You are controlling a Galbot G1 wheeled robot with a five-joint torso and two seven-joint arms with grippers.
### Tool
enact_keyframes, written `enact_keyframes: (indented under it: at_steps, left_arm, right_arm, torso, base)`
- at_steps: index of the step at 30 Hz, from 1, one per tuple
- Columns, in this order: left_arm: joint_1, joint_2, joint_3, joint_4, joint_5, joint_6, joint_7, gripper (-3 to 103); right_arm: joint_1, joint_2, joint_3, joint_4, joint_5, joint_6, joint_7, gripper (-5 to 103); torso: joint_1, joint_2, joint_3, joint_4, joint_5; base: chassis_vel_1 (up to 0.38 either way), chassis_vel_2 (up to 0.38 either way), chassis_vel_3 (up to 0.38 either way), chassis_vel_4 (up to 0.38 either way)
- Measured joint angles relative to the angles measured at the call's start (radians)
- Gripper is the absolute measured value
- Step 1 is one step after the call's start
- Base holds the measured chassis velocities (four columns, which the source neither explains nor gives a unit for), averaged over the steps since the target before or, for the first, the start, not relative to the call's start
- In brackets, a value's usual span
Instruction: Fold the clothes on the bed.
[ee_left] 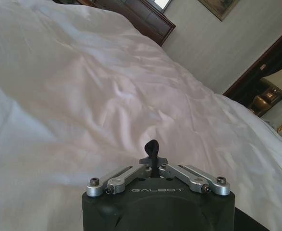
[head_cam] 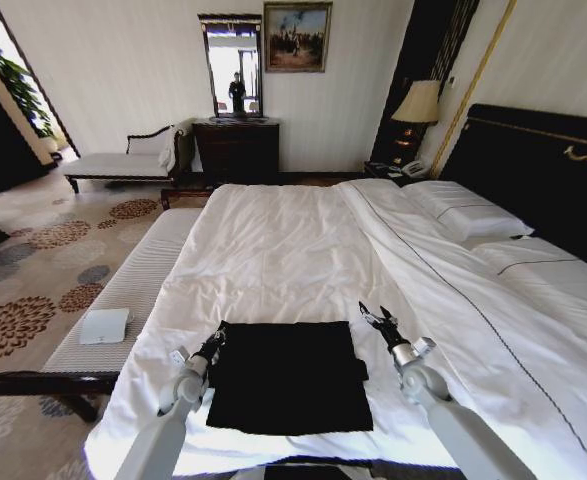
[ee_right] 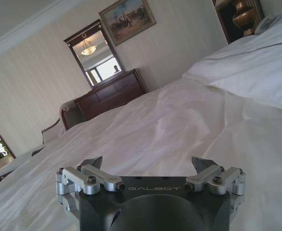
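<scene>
Black T-shirt point(head_cam: 288, 377) lies flat at the bed point(head_cam: 303, 250) foot | left gripper point(head_cam: 217, 337) pinched closed on its far-left corner | right gripper point(head_cam: 377, 318) spread wide off far-right corner | I read both as flanking it for a fold.

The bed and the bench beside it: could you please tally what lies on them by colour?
Black: 1, the T-shirt on the bed.
White: 3, two pillows and a flat pad on the bench.
Total: 4
</scene>
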Motion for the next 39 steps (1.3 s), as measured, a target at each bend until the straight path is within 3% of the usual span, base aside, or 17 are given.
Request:
enact_keyframes:
  at_steps: [4,7,16,23,25,27,29,33,34,39]
  left_arm:
    - [0.000,-0.001,-0.012,-0.010,-0.010,0.000,-0.001,1]
    - [0.007,0.007,-0.031,-0.023,-0.022,-0.002,-0.002,1]
    - [0.042,0.022,-0.058,-0.059,-0.037,-0.007,-0.005,1]
    - [0.060,0.021,-0.058,-0.072,-0.027,-0.010,-0.006,1]
    - [0.063,0.019,-0.055,-0.074,-0.021,-0.011,-0.007,1]
    - [0.063,0.018,-0.052,-0.076,-0.017,-0.012,-0.007,1]
    - [0.064,0.017,-0.051,-0.076,-0.015,-0.012,-0.007,1]
    - [0.064,0.008,-0.047,-0.080,-0.009,-0.012,-0.009,1]
    - [0.064,0.008,-0.047,-0.080,-0.009,-0.012,-0.009,1]
    - [0.065,-0.001,-0.043,-0.081,0.001,-0.012,-0.010,1]
  right_arm:
    - [0.013,0.000,-0.017,-0.017,0.014,-0.052,-0.061,100]
    - [0.019,0.000,-0.031,-0.049,0.011,-0.103,-0.173,100]
    - [0.028,0.006,-0.074,-0.128,-0.024,-0.116,-0.345,100]
    - [0.047,0.020,-0.082,-0.182,-0.032,-0.102,-0.381,100]
    - [0.050,0.025,-0.080,-0.218,-0.030,-0.090,-0.427,101]
    - [0.052,0.028,-0.077,-0.242,-0.031,-0.081,-0.460,91]
    - [0.052,0.029,-0.076,-0.247,-0.031,-0.079,-0.467,91]
    - [0.055,0.033,-0.073,-0.261,-0.028,-0.069,-0.487,70]
    - [0.055,0.033,-0.073,-0.261,-0.028,-0.069,-0.487,70]
    - [0.054,0.034,-0.077,-0.258,-0.014,-0.061,-0.530,47]
  torso:
    - [0.000,0.000,0.000,-0.0003,-0.0001]
    - [0.000,0.000,0.000,-0.0004,-0.0001]
    - [0.000,0.000,0.000,-0.0002,0.0000]
    - [0.000,0.000,0.000,0.0001,0.0000]
    - [0.000,0.000,0.000,-0.0001,0.0000]
    - [0.000,0.000,0.000,-0.0002,0.0000]
    - [0.000,0.000,0.000,-0.0003,0.0001]
    - [0.000,0.000,0.000,-0.0002,0.0001]
    - [0.000,0.000,0.000,-0.0002,0.0001]
    - [0.000,0.000,0.000,-0.0001,0.0001]
  base:
    - [0.000,0.000,0.000,0.000]
    - [0.000,0.000,0.000,0.000]
    - [0.000,0.000,0.000,0.000]
    - [0.000,0.000,0.000,0.000]
    - [0.000,0.000,0.000,0.000]
    - [0.000,0.000,0.000,0.000]
    - [0.000,0.000,0.000,0.000]
    - [0.000,0.000,0.000,0.000]
    - [0.000,0.000,0.000,0.000]
    - [0.000,0.000,0.000,0.000]
